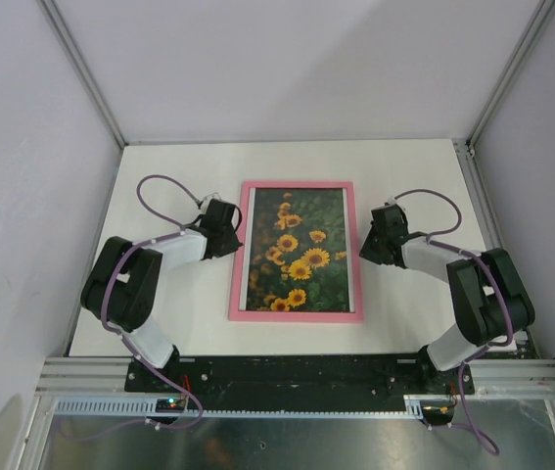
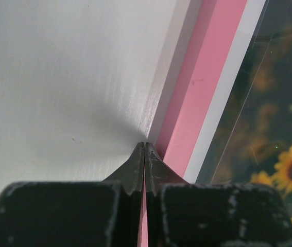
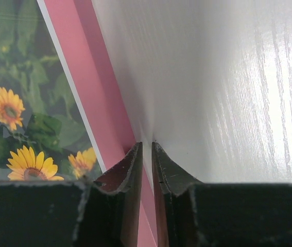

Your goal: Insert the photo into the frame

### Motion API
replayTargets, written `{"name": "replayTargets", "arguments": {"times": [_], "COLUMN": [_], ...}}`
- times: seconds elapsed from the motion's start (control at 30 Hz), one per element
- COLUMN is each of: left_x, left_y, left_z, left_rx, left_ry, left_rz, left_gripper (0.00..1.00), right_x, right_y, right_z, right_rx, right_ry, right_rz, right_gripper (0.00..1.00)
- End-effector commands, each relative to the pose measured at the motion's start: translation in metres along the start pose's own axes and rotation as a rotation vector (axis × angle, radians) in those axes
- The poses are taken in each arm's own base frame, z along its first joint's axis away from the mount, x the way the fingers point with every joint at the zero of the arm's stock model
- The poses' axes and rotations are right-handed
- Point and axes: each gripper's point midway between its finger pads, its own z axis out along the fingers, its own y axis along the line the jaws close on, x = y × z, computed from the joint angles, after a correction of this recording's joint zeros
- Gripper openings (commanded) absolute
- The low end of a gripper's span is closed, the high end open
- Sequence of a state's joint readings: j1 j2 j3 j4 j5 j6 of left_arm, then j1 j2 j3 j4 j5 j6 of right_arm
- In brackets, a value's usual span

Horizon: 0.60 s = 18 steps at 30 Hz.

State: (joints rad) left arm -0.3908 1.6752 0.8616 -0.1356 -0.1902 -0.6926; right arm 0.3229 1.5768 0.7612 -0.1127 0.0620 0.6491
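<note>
The pink frame [image 1: 297, 314] lies flat mid-table with the sunflower photo [image 1: 297, 250] inside its rails under a clear sheet. My left gripper [image 1: 232, 233] is at the frame's left rail. In the left wrist view it [image 2: 144, 145] is shut, tips at the outer edge of the pink rail [image 2: 207, 87], with the photo [image 2: 285, 103] beyond. My right gripper [image 1: 365, 245] is at the right rail. In the right wrist view it [image 3: 146, 146] is shut to a narrow slit over the rail's outer edge [image 3: 91, 77], beside the photo [image 3: 22, 103].
The white table [image 1: 160, 176] is walled by pale panels at the back and sides. A metal rail [image 1: 297, 372] with the arm bases runs along the near edge. Purple cables loop above each wrist.
</note>
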Motion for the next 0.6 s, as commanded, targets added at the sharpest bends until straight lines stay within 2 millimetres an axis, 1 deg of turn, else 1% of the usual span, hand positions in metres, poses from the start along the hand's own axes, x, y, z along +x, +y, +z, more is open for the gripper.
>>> {"name": "replayTargets", "arguments": {"times": [0.0,0.27,0.4,0.47,0.53,0.57], "left_x": [0.022,0.025,0.018,0.003,-0.02,-0.032], "left_y": [-0.01,-0.005,-0.002,0.001,0.005,0.006], "left_z": [-0.009,-0.014,-0.015,-0.018,-0.024,-0.029], "left_rx": [0.041,0.042,0.033,0.027,0.031,0.034], "left_ry": [0.057,0.054,0.039,0.012,-0.025,-0.046], "left_rz": [0.001,0.0,0.004,-0.005,-0.024,-0.031], "left_gripper": [0.0,0.0,0.02,0.06,0.11,0.16], "right_x": [0.016,0.009,0.003,-0.006,-0.018,-0.025], "right_y": [-0.009,-0.007,-0.009,-0.011,-0.012,-0.012], "right_z": [0.006,0.007,0.007,0.004,-0.002,-0.006], "right_rx": [0.031,0.032,0.042,0.049,0.055,0.058], "right_ry": [0.071,0.067,0.062,0.046,0.023,0.01], "right_rz": [-0.035,-0.046,-0.044,-0.039,-0.036,-0.033], "right_gripper": [0.19,0.19,0.2,0.24,0.32,0.36]}}
